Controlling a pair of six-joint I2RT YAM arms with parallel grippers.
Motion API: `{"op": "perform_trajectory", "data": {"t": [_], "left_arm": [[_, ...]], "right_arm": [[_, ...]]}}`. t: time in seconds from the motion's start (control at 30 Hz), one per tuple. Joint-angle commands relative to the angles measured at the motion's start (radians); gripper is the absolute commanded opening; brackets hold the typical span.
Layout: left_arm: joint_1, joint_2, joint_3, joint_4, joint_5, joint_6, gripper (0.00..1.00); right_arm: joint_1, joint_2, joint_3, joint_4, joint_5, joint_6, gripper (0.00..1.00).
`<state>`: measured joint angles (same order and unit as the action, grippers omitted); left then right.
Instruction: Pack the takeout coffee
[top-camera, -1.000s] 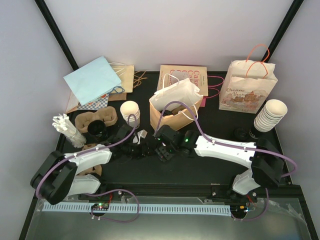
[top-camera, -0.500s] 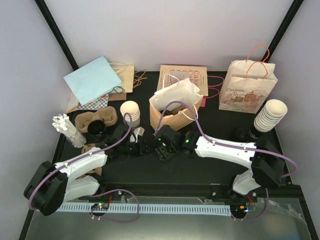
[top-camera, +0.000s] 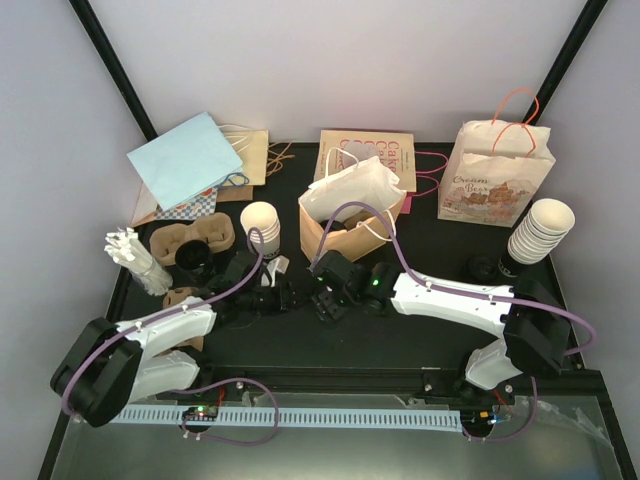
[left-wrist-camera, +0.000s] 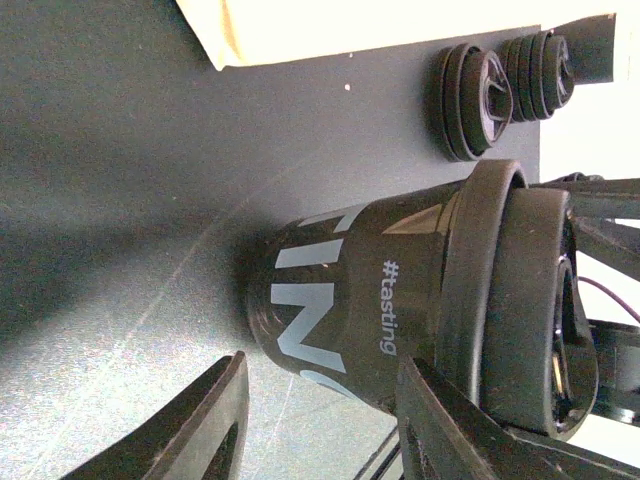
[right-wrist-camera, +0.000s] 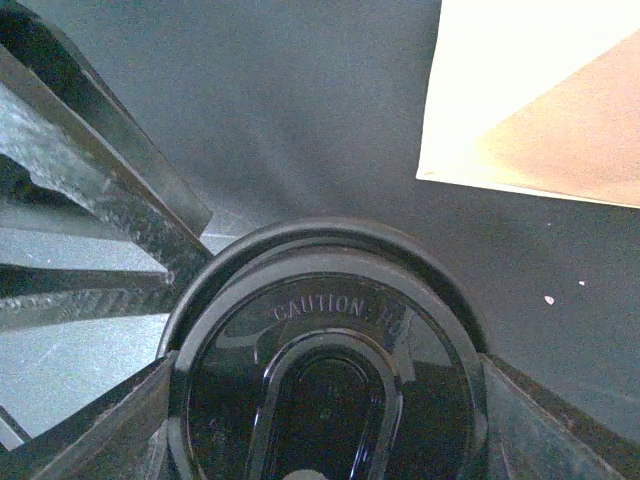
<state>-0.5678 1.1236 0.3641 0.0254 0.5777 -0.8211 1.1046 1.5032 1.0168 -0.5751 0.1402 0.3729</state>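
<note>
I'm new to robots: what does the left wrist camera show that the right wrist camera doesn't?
Only the left wrist view: the side of the black cup, lettered "#tasting", and spare lids stacked on the dark table beyond. Only the right wrist view: the black lid from straight above, embossed "CAUTION: HOT", with the right end effector closed on its rim. Both: that lid on the cup, the table, and a pale paper bag at the frame's edge.

Cup (left-wrist-camera: 340, 295) black, white lettering; lid (right-wrist-camera: 330, 370) black; table (left-wrist-camera: 120, 150) dark grey; flat bag (top-camera: 185, 160) pale blue; cup stack (top-camera: 540, 232) cream; standing bag (top-camera: 360, 238) brown
</note>
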Motion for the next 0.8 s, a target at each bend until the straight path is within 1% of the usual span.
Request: {"op": "perform_trajectory", "data": {"t": [0.0,0.07,0.2,0.27,0.33,0.4,0.47,0.57,0.7,0.77], "left_arm": [[-0.009,0.009,-0.011,0.177,0.091,-0.040,0.42],[-0.007,-0.031,-0.017,0.164,0.049,-0.050,0.38],[-0.006,-0.135,-0.016,0.077,-0.058,-0.046,0.34],[-0.003,-0.178,-0.017,0.044,-0.087,-0.041,0.33],[-0.003,-0.202,-0.022,0.053,-0.084,-0.035,0.34],[-0.001,-0.193,-0.018,0.073,-0.048,-0.030,0.37],[-0.002,-0.157,-0.002,0.076,-0.012,-0.024,0.38],[-0.002,-0.096,0.010,0.084,0.012,-0.023,0.38],[-0.003,-0.054,0.012,0.097,0.014,-0.023,0.37],[-0.001,-0.036,0.014,0.096,0.015,-0.020,0.35]], "right_arm": [[0.005,0.095,-0.079,-0.161,-0.047,0.006,0.75],[0.004,0.095,-0.078,-0.163,-0.045,0.005,0.75],[0.004,0.097,-0.075,-0.164,-0.045,0.006,0.75],[0.004,0.099,-0.074,-0.164,-0.044,0.005,0.75],[0.003,0.100,-0.072,-0.164,-0.045,0.001,0.75],[0.004,0.101,-0.070,-0.166,-0.046,-0.001,0.75],[0.004,0.103,-0.067,-0.166,-0.046,-0.003,0.75],[0.004,0.105,-0.064,-0.166,-0.046,-0.005,0.75],[0.005,0.103,-0.065,-0.167,-0.048,-0.004,0.75],[0.005,0.101,-0.065,-0.168,-0.050,-0.005,0.75]]}}
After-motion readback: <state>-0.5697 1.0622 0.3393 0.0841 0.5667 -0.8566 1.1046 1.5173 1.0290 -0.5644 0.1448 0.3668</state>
